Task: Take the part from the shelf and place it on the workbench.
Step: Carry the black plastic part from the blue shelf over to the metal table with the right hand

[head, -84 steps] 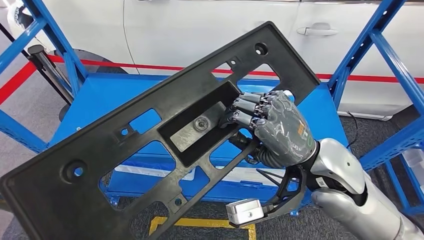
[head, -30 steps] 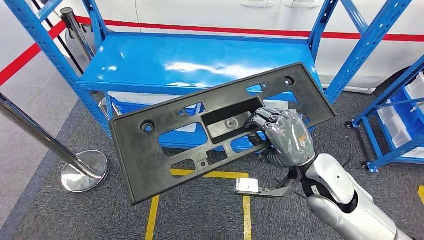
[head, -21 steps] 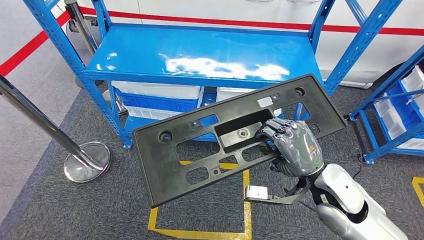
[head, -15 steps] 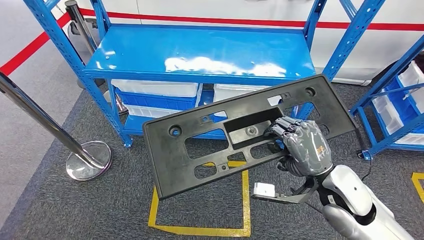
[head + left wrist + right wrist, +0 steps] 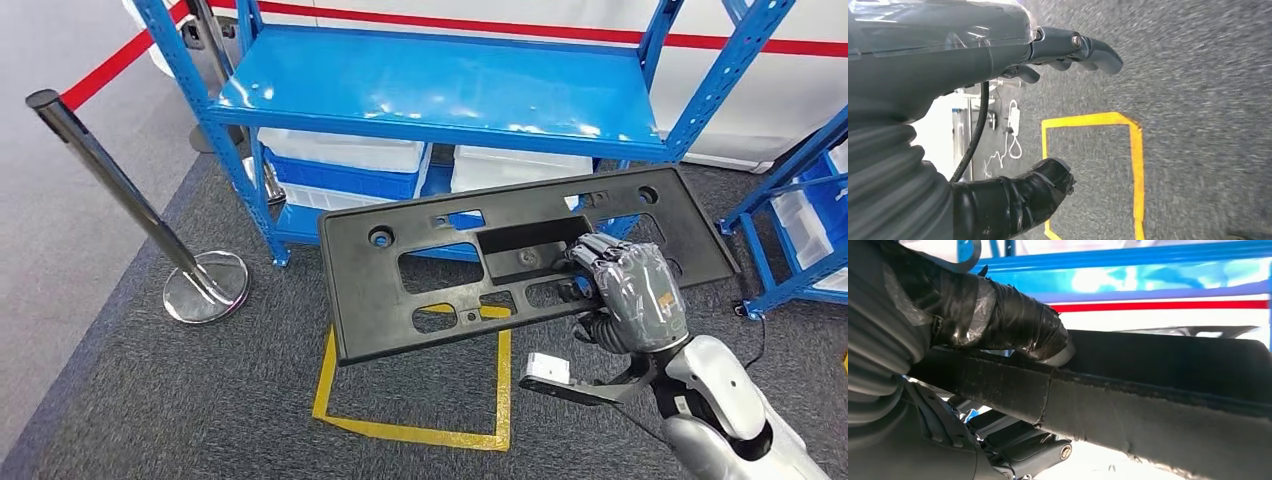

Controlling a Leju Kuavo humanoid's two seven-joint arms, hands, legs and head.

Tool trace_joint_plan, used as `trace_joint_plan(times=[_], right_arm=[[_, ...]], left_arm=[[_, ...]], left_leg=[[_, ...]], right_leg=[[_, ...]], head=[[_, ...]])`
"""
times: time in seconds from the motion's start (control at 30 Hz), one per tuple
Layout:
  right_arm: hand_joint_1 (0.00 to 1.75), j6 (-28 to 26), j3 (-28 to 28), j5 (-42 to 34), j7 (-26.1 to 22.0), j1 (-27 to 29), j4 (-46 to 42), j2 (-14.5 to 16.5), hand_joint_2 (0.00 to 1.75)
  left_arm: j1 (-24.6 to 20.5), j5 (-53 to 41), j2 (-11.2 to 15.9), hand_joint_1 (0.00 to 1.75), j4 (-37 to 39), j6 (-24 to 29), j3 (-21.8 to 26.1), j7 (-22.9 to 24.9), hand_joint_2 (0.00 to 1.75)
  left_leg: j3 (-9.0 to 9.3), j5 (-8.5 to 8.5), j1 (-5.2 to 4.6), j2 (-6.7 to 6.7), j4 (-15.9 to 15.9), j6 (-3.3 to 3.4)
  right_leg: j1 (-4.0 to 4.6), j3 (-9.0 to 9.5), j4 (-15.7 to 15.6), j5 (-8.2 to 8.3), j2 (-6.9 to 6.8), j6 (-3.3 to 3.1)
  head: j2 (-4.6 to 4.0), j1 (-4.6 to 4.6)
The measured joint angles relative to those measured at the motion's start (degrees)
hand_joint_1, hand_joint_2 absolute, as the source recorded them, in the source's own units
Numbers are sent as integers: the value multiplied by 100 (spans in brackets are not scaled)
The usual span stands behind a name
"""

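Our right hand (image 5: 628, 296) sits at the lower right of the head view, its grey fingers (image 5: 596, 252) curled over the edge of an opening in the middle of the part (image 5: 430, 310). It is gripping that part. The part is a long, flat black plastic panel with several cut-out windows and round holes. It lies across the centre of the frame, held in the air above the floor, its far end tilted slightly toward the upper right.

In the right wrist view, we see the taped thumb (image 5: 1018, 330) pressed on one face of the panel's edge (image 5: 1148, 410), with the darker fingers (image 5: 1023, 450) under the other face.

Our left hand (image 5: 998, 100) appears in the left wrist view. Its fingers (image 5: 1093, 50) are stretched out straight, the thumb (image 5: 1038, 187) is apart from them, and nothing is between them, so it is open and holding nothing. Beyond it lies grey carpet (image 5: 1208, 100) with a yellow outline (image 5: 1135, 165).

Behind the part, across the top of the head view, stands the blue shelf (image 5: 440, 85), its upper deck bare and shiny. White bins (image 5: 345, 150) sit on the level below. A chrome stanchion (image 5: 140, 210) with a round base stands at the left of the frame. A yellow taped square (image 5: 420, 432) marks the grey carpet beneath the part. A second blue rack (image 5: 800, 190) stands at the right edge.
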Motion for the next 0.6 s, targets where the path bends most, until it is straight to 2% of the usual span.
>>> trace_joint_plan(times=[0.03,0.07,0.13,0.17,0.2,0.23,0.27,0.3,0.33,0.37,0.4,0.43,0.5,0.53,0.57,0.6], right_arm=[[175,2,-43,-40,-9,22,-8,-5,175],[175,4,-100,-74,-17,41,-18,-16,175],[175,7,-222,-125,-26,60,-32,-36,175],[175,8,-273,-138,-22,68,-36,-42,175],[175,8,-311,-148,-21,78,-35,-43,175],[175,9,-340,-154,-21,86,-34,-43,175],[175,11,-365,-160,-23,90,-34,-43,175],[175,15,-393,-168,-26,90,-35,-43,175],[175,24,-424,-178,-27,87,-35,-43,175],[175,34,-463,-190,-27,85,-36,-44,175],[175,50,-501,-201,-27,84,-36,-45,175],[175,68,-532,-210,-27,78,-36,-46,175],[175,95,-567,-226,-29,57,-34,-46,175],[175,104,-576,-234,-30,47,-35,-45,175],[175,109,-586,-240,-30,45,-35,-44,175],[175,112,-598,-248,-30,44,-35,-44,175]], left_arm=[[6,14,-3,0,1,-2,-3,-4,175],[11,27,-5,0,1,-3,-4,-8,175],[13,37,-10,0,1,-4,-5,-12,175],[15,37,-11,0,1,-4,-6,-14,175],[16,37,-13,0,1,-4,-7,-15,175],[17,37,-15,0,1,-5,-7,-16,175],[16,38,-16,0,1,-9,-8,-19,175],[14,40,-19,0,1,-15,-8,-22,175],[10,45,-22,0,1,-21,-9,-27,175],[6,49,-25,0,1,-26,-9,-34,175],[6,54,-26,0,1,-30,-10,-42,175],[11,58,-28,0,1,-32,-10,-49,175],[36,63,-27,0,4,-36,-12,-60,175],[44,68,-29,0,7,-38,-13,-61,175],[45,73,-30,0,9,-37,-14,-61,175],[39,79,-31,0,10,-37,-14,-62,175]], left_leg=[[-41,57,16,-37,-24,51],[-94,118,30,-67,-44,106],[-225,218,27,-137,-16,186],[-305,259,17,-180,13,199],[-389,299,10,-230,51,201],[-475,335,6,-284,94,197],[-560,368,5,-340,140,189],[-641,399,7,-400,188,177],[-718,433,4,-457,232,158],[-779,474,3,-513,263,134],[-825,529,5,-570,273,106],[-857,593,10,-628,260,74],[-904,685,5,-717,221,6],[-948,609,-7,-665,261,-26],[-1009,425,-11,-565,394,-55],[-1079,152,3,-426,626,-79]], right_leg=[[-4,-29,64,-111,68,26],[-6,-85,243,-327,170,46],[-8,-240,895,-893,352,51],[-6,-301,1252,-1080,382,48],[-5,-305,1494,-1127,391,42],[-4,-234,1567,-1050,398,34],[-5,-74,1444,-889,414,21],[-7,169,1140,-737,478,2],[-8,433,761,-684,598,-20],[-11,656,400,-697,713,-35],[-8,797,148,-740,800,-47],[0,849,28,-778,826,-54],[-8,809,-34,-692,679,-81],[-23,768,-59,-634,595,-107],[-39,713,-81,-571,503,-145],[-51,646,-85,-510,418,-176]], head=[[0,2],[0,3],[0,4],[0,3],[0,3],[0,3],[0,3],[0,3],[0,2],[0,1],[0,0],[0,0],[0,2],[0,-8],[0,-18],[0,-28]])
